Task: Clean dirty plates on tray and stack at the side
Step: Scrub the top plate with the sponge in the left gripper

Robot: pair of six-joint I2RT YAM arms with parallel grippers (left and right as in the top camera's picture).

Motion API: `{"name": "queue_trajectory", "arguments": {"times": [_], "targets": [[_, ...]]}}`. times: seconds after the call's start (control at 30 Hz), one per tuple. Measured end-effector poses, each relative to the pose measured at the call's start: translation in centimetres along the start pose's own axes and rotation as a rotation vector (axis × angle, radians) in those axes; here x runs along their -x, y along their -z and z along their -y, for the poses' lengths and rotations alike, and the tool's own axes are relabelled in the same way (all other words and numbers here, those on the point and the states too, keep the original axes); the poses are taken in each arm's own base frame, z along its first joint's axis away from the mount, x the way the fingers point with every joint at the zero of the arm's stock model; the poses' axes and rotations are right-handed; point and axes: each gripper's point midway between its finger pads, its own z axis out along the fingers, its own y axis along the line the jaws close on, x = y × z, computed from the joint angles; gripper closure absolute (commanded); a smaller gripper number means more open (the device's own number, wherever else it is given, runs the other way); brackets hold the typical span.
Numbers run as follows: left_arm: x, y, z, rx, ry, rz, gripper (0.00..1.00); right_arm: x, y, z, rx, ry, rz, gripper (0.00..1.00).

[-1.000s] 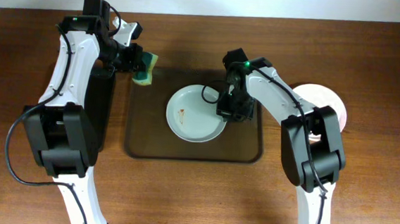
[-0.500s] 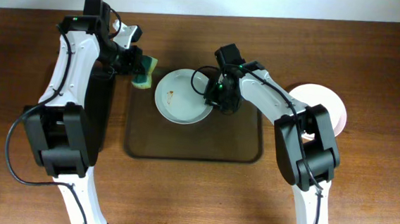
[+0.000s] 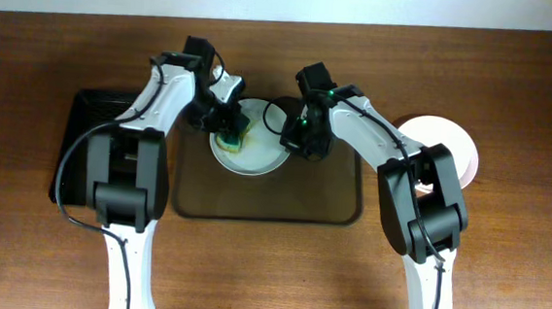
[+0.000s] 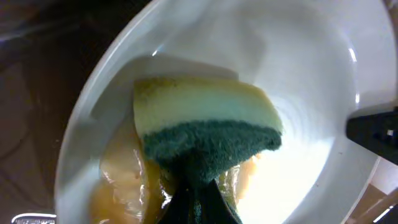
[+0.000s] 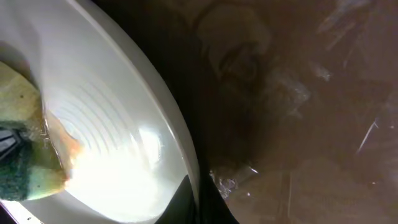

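Note:
A white plate [image 3: 257, 145] sits over the far left part of the brown tray [image 3: 331, 197]. My right gripper [image 3: 297, 136] is shut on the plate's right rim [image 5: 180, 143]. My left gripper [image 3: 229, 124] is shut on a yellow and green sponge [image 4: 205, 127] and presses it on the plate's left inside [image 4: 298, 93], where a wet brownish smear [image 4: 121, 174] shows. The sponge also shows in the right wrist view [image 5: 25, 149]. Other white plates [image 3: 452, 147] are stacked on the table to the right of the tray.
A narrow black tray [image 3: 86, 151] lies to the left of the brown tray. The right arm [image 3: 385, 133] reaches across the brown tray's far right part. The rest is bare wooden table [image 3: 268, 271].
My left gripper has swung right with the sponge from beside the tray onto the plate. The right gripper slid the plate toward the far left earlier and now holds still.

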Motion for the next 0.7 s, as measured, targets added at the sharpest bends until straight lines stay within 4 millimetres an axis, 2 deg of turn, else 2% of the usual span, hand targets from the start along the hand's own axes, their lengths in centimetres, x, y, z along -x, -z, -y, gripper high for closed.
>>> {"name": "queue_trajectory", "arguments": {"times": [0.07,0.13,0.2,0.27,0.4,0.53,0.7], "targets": [[-0.6,-0.2,0.7,-0.039,0.048,-0.025,0.99,0.0,0.0,0.0,0.000,0.003,0.001,0.96],[-1.3,-0.8,2.5,-0.134,0.090,-0.058,0.99,0.0,0.0,0.0,0.000,0.003,0.001,0.96],[-1.0,-1.6,4.9,-0.271,0.098,-0.058,0.99,0.0,0.0,0.0,0.000,0.003,0.001,0.96],[-1.0,-1.9,5.5,-0.306,0.098,-0.060,0.99,0.0,0.0,0.0,0.000,0.004,0.001,0.96],[0.3,-2.0,4.0,-0.228,0.089,-0.010,0.99,0.1,-0.1,-0.4,0.005,0.015,0.009,0.96],[4.3,-1.3,1.8,-0.141,0.025,0.151,1.00,0.1,-0.1,-0.4,0.005,0.013,0.009,0.96],[5.4,-0.8,0.1,-0.021,0.063,0.177,0.99,0.1,-0.1,-0.4,0.005,0.013,0.009,0.96]]}}
